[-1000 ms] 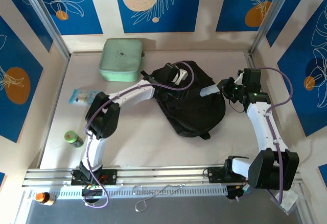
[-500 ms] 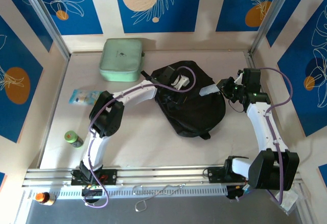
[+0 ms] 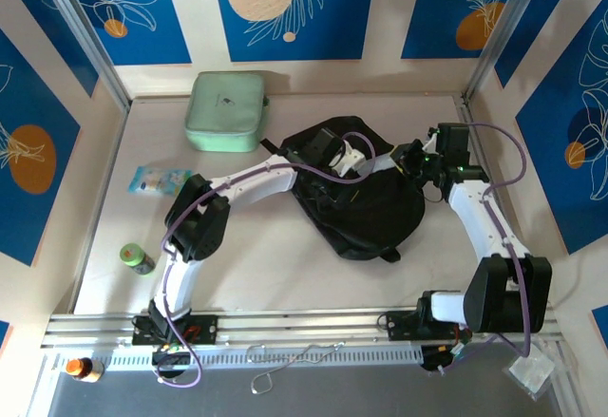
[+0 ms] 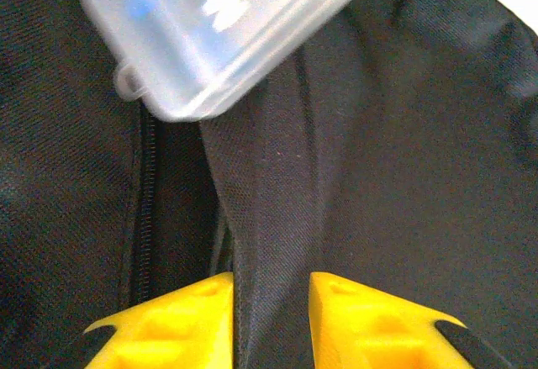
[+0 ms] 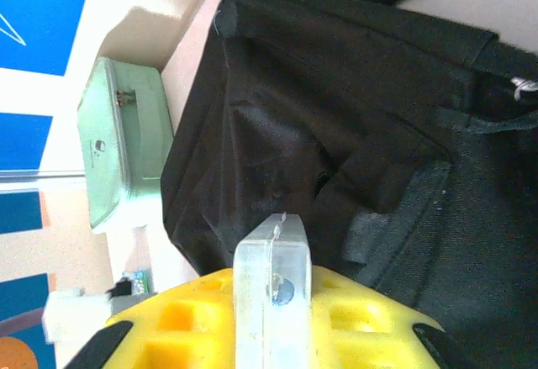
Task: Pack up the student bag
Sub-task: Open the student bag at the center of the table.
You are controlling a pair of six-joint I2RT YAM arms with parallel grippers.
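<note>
A robot lab test cell, from where I stand: a pale table (image 3: pixel 275 265) boxed in by blue leaf-print panels (image 3: pixel 285 9) at twelve o'clock, aluminium posts (image 3: pixel 85 47) at ten, and a mounting rail (image 3: pixel 304 327) at six.

- Right pincer (image 3: pixel 399 158), gripping clear case (image 5: pixel 271 297): moved left, now over the student bag (image 3: pixel 370 210).
- Left pincer (image 4: pixel 271 306): shifted right along bag fabric.

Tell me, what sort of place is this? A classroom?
Probably a robot test booth: a table boxed in by blue printed panels, two robot arms bolted to a rail at its near edge, and a black backpack and mint case laid out like props.
</note>
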